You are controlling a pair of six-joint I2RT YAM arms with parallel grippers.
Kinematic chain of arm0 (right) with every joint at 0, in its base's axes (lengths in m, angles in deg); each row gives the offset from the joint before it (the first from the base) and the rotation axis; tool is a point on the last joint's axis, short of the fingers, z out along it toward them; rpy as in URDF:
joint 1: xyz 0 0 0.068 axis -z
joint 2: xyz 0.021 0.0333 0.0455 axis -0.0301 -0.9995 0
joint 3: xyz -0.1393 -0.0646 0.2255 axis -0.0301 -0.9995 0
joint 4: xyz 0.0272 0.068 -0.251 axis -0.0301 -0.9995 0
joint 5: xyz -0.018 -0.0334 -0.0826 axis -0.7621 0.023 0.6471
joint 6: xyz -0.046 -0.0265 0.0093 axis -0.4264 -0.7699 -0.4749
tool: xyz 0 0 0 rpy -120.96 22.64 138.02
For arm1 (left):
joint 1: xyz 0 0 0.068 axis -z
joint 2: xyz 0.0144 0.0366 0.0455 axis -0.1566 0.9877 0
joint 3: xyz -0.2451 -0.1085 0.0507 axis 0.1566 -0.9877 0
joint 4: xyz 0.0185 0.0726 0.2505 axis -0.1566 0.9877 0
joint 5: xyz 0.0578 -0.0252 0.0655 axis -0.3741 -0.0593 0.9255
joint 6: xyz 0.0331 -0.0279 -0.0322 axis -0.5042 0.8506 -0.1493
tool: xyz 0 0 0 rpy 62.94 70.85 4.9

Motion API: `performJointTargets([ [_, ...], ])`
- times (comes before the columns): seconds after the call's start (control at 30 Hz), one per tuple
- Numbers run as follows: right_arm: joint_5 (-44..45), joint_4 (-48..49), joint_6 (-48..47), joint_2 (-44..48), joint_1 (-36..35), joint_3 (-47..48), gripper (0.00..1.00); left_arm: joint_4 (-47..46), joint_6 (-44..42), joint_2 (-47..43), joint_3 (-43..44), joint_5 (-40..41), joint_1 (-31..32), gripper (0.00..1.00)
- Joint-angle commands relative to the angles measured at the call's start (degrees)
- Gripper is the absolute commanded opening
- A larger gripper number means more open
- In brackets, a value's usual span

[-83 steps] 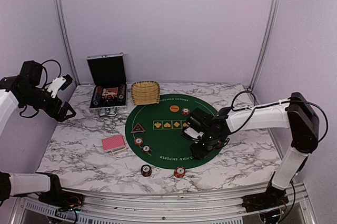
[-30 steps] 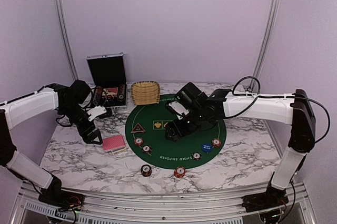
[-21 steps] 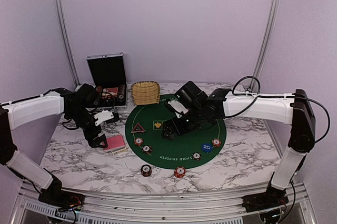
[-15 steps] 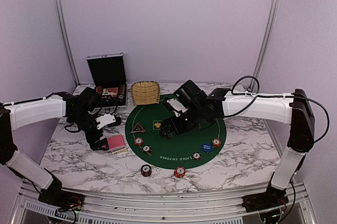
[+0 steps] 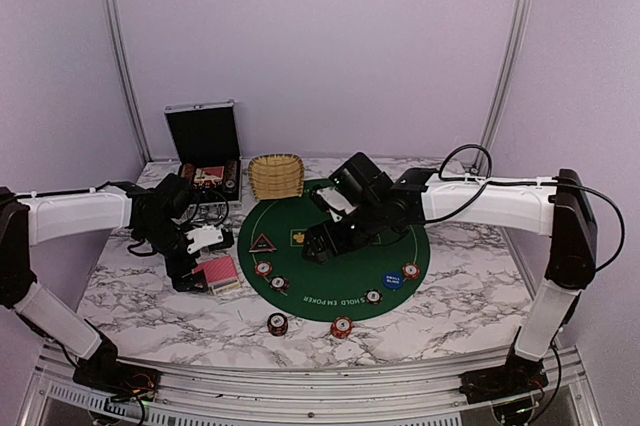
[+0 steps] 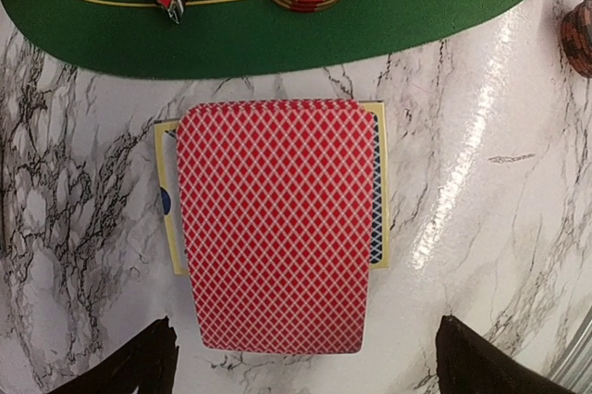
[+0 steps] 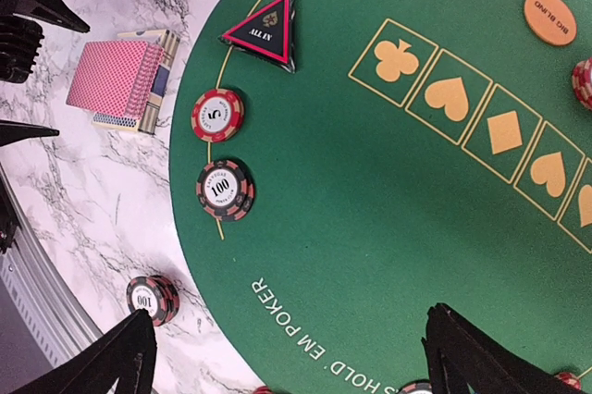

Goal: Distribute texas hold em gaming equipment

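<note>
A deck of red-backed playing cards [image 5: 218, 272] [image 6: 277, 227] [image 7: 114, 80] lies on a flat yellow-and-blue box on the marble, left of the green poker mat [image 5: 300, 294]. My left gripper [image 5: 198, 264] [image 6: 305, 368] is open, and its fingertips flank the deck's near end without touching it. My right gripper [image 5: 320, 246] [image 7: 291, 357] hangs open over the mat's left half with nothing between its fingers. On the mat are a dark triangular marker [image 5: 263, 242] [image 7: 264, 31], red-and-white chips [image 5: 263, 268] [image 7: 218, 114], a blue disc [image 5: 392, 280] and an orange disc [image 7: 549, 18].
A silver-edged black case [image 5: 204, 146] stands open at the back left, with a wicker basket [image 5: 276, 176] beside it. Two chip stacks [image 5: 277, 323] [image 5: 341, 326] sit on the marble in front of the mat. More chips [image 5: 410, 271] lie on the mat's right side.
My left arm swung in from the far left and came down to the deck. My right arm crossed from the mat's right side to its left half; a blue disc and chips now lie on the right.
</note>
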Motion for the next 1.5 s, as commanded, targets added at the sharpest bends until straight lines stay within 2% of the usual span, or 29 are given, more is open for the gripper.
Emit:
performJointTargets([
  [0.0, -0.33, 1.47, 1.03, 0.08, -0.39, 0.38, 0.99, -0.90, -1.51, 1.39, -0.36, -0.56, 0.40, 0.99],
  [1.47, -0.95, 2.67, 1.34, 1.47, -0.41, -2.37, 0.99, -4.31, -1.92, 6.57, -0.54, 4.18, 0.68, 0.99],
])
